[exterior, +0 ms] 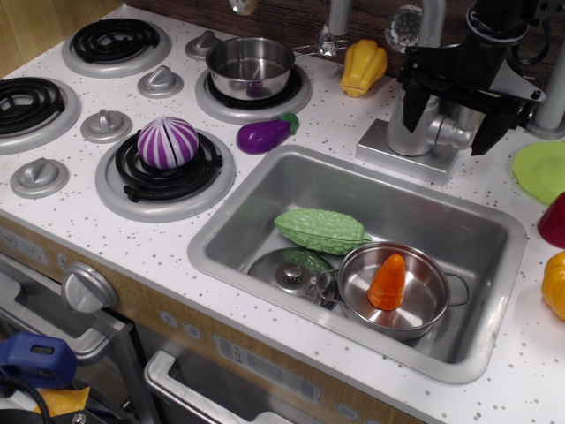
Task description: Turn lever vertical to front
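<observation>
Speckled white toy-kitchen counter, far right beyond the sink point(265, 190): my gripper point(448, 113), fingers spread wide and holding nothing, straddles the tap body point(411, 124), whose lever point(456, 135) juts rightward untouched, so I judge the turn not yet begun.

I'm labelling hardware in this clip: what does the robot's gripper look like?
The gripper is matte black, blocky and angular, with two broad, flat, tapering jaws. A grey-white strip edges its right side. Above it the black wrist is bulkier and rounded, with thin dark cables looping at the top right. No markings are legible.
</observation>
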You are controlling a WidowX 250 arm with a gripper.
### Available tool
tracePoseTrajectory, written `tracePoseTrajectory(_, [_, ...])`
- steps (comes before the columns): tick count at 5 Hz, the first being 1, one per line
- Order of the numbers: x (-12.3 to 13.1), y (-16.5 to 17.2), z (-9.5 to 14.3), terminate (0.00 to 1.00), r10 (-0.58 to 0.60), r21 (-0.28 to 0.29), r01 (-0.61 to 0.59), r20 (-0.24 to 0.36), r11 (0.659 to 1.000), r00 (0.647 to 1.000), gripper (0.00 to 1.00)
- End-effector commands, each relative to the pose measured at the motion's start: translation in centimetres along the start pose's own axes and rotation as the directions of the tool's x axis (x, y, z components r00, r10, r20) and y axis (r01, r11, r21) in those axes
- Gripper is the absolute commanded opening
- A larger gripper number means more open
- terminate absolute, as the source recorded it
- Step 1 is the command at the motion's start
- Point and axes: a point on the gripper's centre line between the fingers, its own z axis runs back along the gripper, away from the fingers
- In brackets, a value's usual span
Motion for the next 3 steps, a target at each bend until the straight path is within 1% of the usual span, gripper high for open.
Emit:
tracePoseTrajectory(1, [0.0,0.0,0.0,0.00,0.000,0.000,0.000,0.000,1.000,1.000,1.00])
tracePoseTrajectory(2, [1.0,0.0,0.0,0.00,0.002,-0.018,-0.002,0.048,1.000,0.999,1.00])
tracePoseTrajectory(3, [1.7,-0.5,-0.1,0.00,0.006,0.018,-0.008,0.084,1.000,0.996,1.00])
